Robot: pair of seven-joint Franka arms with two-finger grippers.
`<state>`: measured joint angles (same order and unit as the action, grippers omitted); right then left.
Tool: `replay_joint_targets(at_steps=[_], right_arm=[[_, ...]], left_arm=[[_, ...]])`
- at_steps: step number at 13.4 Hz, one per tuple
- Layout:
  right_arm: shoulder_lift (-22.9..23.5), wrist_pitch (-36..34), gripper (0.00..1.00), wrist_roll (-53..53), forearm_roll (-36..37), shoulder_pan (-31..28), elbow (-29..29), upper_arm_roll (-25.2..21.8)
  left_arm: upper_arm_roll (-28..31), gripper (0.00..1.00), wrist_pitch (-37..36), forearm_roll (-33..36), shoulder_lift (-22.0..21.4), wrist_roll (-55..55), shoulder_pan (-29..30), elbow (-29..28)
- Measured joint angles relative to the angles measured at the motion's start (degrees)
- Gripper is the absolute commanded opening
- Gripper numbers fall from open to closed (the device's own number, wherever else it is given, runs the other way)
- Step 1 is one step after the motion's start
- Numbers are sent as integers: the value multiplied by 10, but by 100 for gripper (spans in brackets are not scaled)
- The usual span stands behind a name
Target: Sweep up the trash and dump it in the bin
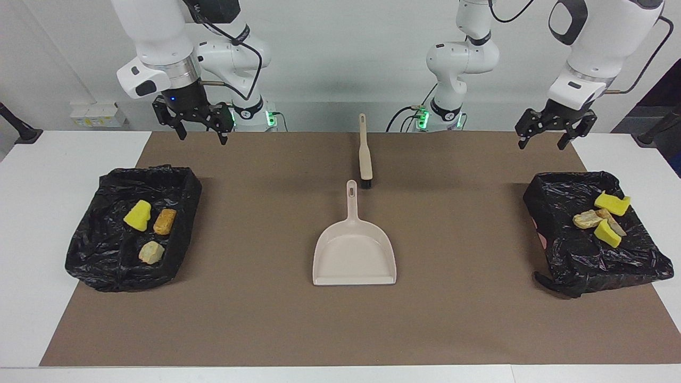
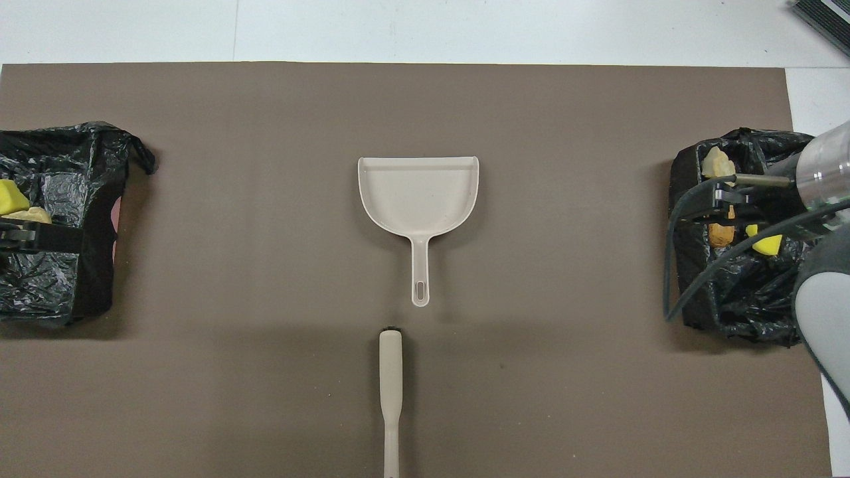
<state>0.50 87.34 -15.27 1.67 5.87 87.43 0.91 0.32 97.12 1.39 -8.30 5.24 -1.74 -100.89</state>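
Honestly, all the small yellow and tan trash scraps sit in my two black-bagged bins, beige plastic dustpan empty. Left gripper and right gripper hover, jaws apart. A low swing could snag bag plastic.

I see a matt brown mat, paper or felt by its look, over a smooth white tabletop. The dustpan and brush look like smooth beige plastic with a dull sheen. Below each claw, the crinkled black bin liners are glossy plastic film, and the scraps on them look porous and matt, like sponge and bread.
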Motion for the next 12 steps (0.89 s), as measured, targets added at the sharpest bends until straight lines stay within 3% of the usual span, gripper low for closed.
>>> replay_joint_targets(at_steps=[4,12], right_arm=[[0,0,100,0,0,0,0,0],[0,0,100,0,0,-1,0,-3]], left_arm=[[0,100,-47,0,-1,0,0,56],[1,100,-90,-1,-2,0,0,68]])
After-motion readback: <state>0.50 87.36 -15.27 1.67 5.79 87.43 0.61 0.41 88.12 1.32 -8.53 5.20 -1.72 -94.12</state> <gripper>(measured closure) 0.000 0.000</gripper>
